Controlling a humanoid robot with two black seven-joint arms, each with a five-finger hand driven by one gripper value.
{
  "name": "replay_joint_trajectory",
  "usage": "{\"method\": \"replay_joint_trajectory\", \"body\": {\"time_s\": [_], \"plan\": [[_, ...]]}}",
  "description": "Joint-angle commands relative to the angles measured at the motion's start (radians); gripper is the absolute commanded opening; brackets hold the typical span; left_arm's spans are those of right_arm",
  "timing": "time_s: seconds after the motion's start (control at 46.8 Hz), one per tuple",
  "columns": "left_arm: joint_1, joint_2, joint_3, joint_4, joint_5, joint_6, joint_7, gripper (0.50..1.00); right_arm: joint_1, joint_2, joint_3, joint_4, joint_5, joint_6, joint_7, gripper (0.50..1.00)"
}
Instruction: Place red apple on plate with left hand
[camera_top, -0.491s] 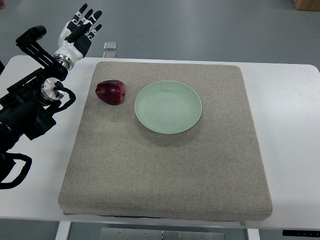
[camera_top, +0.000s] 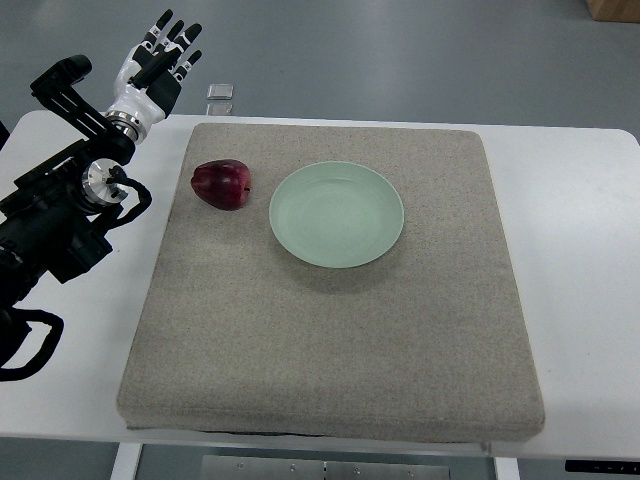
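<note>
A dark red apple (camera_top: 222, 185) lies on the beige mat (camera_top: 330, 330), just left of a pale green plate (camera_top: 337, 214). The two are apart by a narrow gap, and the plate holds nothing. My left hand (camera_top: 158, 61) is raised at the table's far left corner, beyond and to the left of the apple, with its fingers spread and nothing in them. Its black arm (camera_top: 60, 205) runs in from the picture's left edge. The right arm does not show.
The mat covers most of the white table (camera_top: 590, 270). A small clear square object (camera_top: 220, 92) lies on the floor past the table's far edge. A cardboard box corner (camera_top: 612, 8) shows at the top right.
The left hand has not moved. The apple and plate have not moved.
</note>
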Motion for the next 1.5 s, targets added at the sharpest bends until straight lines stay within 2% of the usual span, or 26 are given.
{"method": "replay_joint_trajectory", "body": {"time_s": [0.0,0.726,0.876,1.132,1.367,1.474], "plan": [[-0.004,-0.003,0.000,-0.001,-0.002,0.001,0.000,0.992,0.000,0.000,0.000,0.000,-0.001,0.000,0.000,0.930],[-0.052,0.003,0.046,0.000,0.045,0.042,0.015,0.988,0.000,0.000,0.000,0.000,0.000,0.000,0.000,0.930],[-0.063,0.025,0.121,0.002,0.140,0.030,0.016,0.988,0.001,0.000,0.000,0.000,0.000,0.000,0.000,0.930],[-0.074,0.025,0.122,-0.004,0.378,0.024,0.016,0.988,0.000,0.000,0.000,0.000,-0.001,0.000,0.000,0.932],[-0.101,0.062,0.162,-0.012,0.553,-0.050,0.016,0.990,0.000,0.000,0.000,0.000,0.000,0.000,0.000,0.930],[-0.126,0.077,0.188,-0.012,0.613,-0.107,0.016,0.990,0.001,0.000,0.000,0.000,0.000,0.000,0.000,0.930]]}}
